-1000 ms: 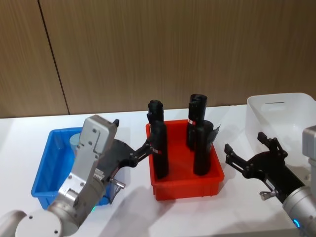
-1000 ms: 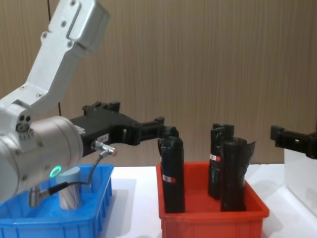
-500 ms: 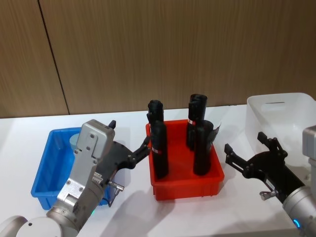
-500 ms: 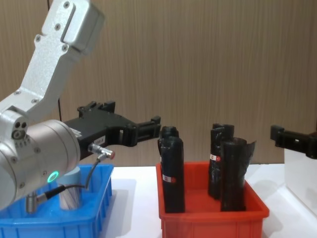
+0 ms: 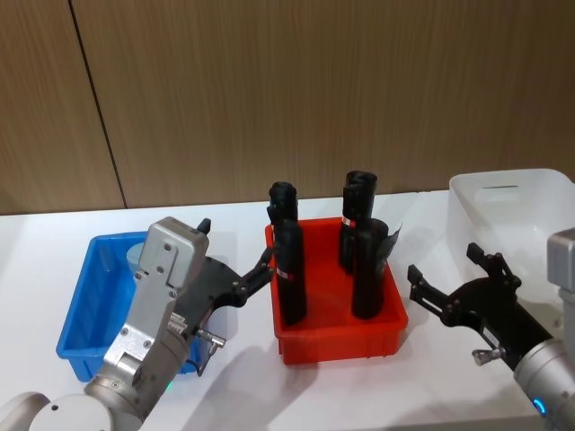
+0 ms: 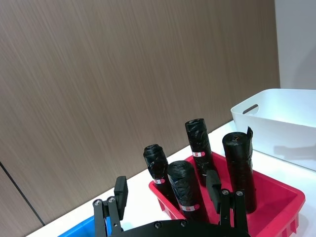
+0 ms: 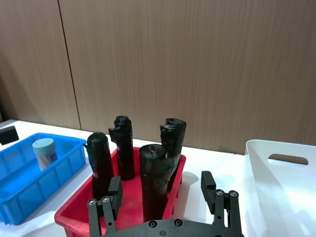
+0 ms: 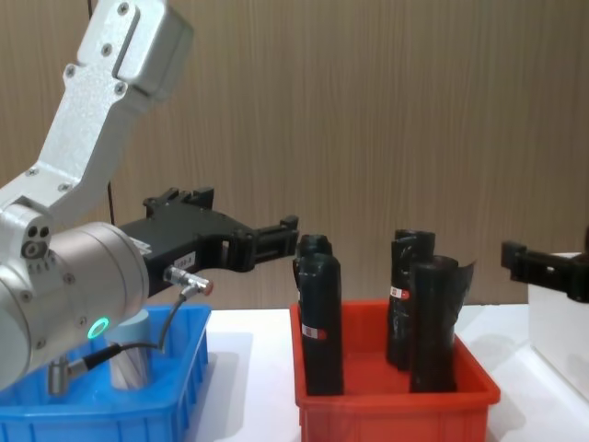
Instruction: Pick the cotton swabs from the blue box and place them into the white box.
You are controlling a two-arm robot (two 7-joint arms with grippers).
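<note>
One jar of cotton swabs [image 7: 44, 153] with a pale blue lid stands in the far part of the blue box [image 5: 85, 301]; my left arm half hides the jar [image 5: 137, 255] in the head view. The left gripper [image 5: 235, 247] hovers open and empty over the blue box's right side, pointing toward the red bin. At the table's far right sits the white box [image 5: 512, 202]. Between the red bin and the white box my right gripper [image 5: 443, 260] stands open with nothing in it.
A red bin [image 5: 337, 339] holding four tall black wrapped rolls [image 5: 289, 269] stands between the blue and white boxes. A wooden wall panel closes off the back. White table surface lies in front of the bins.
The left arm drew back a little a second ago, then held still. The right gripper shifted only slightly.
</note>
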